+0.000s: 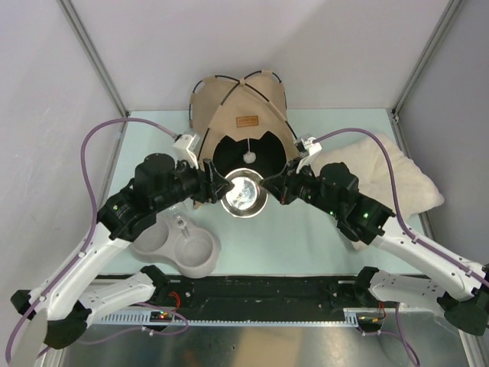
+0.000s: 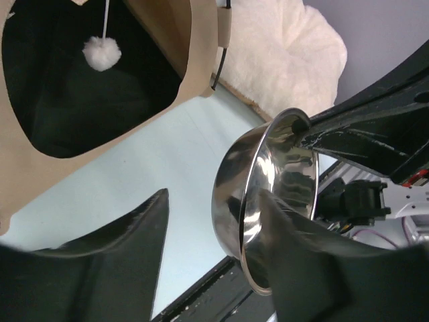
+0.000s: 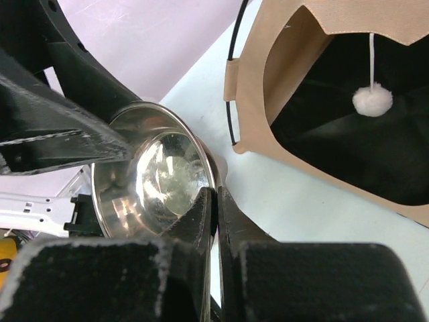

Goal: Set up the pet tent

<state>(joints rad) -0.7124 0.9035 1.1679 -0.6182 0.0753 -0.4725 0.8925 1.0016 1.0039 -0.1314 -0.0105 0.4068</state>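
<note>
Top external view: right gripper (image 1: 270, 186) clenched on the rim of the shiny round steel bowl (image 1: 243, 196). Left gripper (image 1: 217, 186) stood spread at the opposite rim. Tan fabric pet tent (image 1: 238, 95) stood upright just beyond both grippers.

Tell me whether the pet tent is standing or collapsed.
Standing: the pet tent holds a domed shape, doorway gaping, white pompom hanging free inside.

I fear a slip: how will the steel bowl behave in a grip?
The steel bowl looks polished, so probably slippery. The right gripper pinches only its thin rim, so it may pivot. It seems rigid, unlikely to bend.
</note>
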